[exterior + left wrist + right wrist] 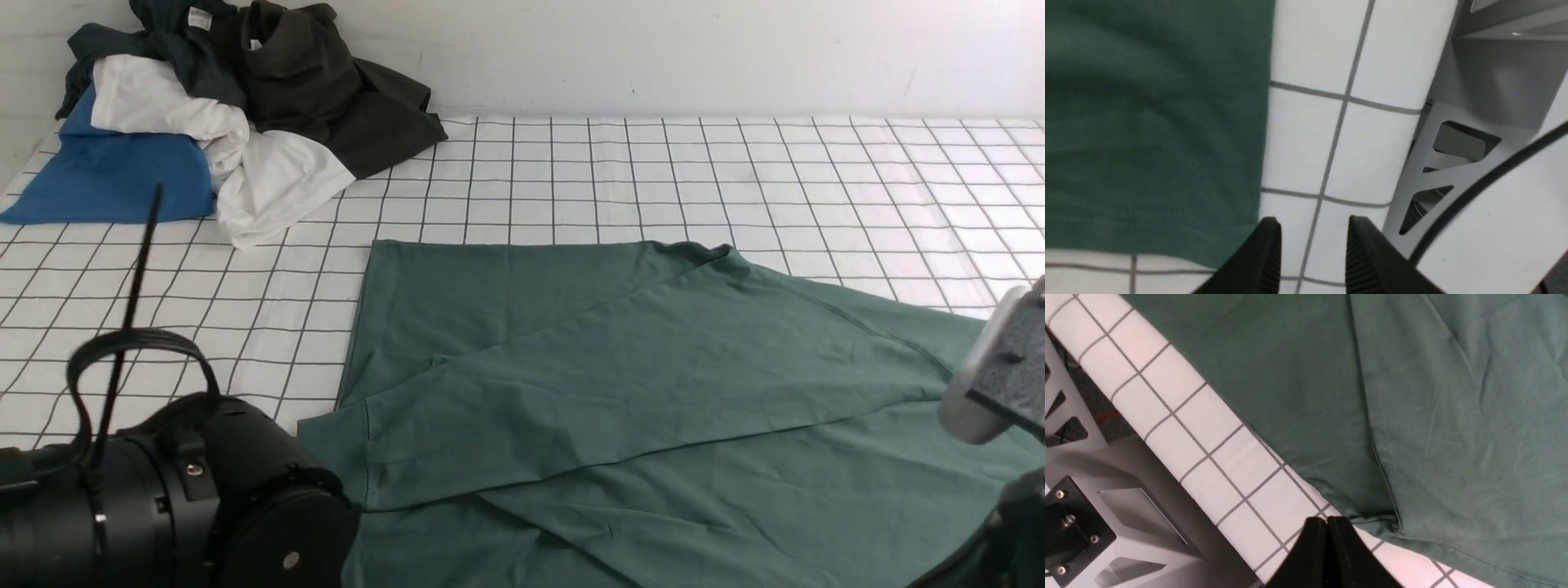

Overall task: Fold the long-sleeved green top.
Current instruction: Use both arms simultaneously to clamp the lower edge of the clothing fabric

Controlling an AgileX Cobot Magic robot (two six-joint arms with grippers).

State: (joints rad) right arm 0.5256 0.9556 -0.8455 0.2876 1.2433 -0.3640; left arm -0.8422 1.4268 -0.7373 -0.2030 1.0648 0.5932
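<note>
Jaws on the left gripper [1314,223] stand apart with nothing between them; only the white checked cloth [1306,134] shows in the gap. From my seat the green long-sleeved top [653,392] has a straight edge running just beside the outer side of one jaw, though I cannot tell whether that jaw touches the fabric. On the far side of the other jaw the cloth ends and the grey frame [1453,163] of the rig begins. The right gripper [1327,523] has its two black jaws pressed together, and I see nothing pinched in them. Their tips sit over bare checked cloth right at a hemmed corner of the top, and the green fabric spreads away ahead of them, creased and with one layer lapped over another. On the front camera the top lies flat between my two arms, with a broad flap folded diagonally across its body. The left arm [163,498] sits low beside the top's near corner, and the right arm [996,376] hangs over its opposite side. Well beyond the left jaws, at the far corner of the cloth, a heap holds a blue garment [106,180], a white garment [269,184] and a dark garment [326,90], all apart from the top.
</note>
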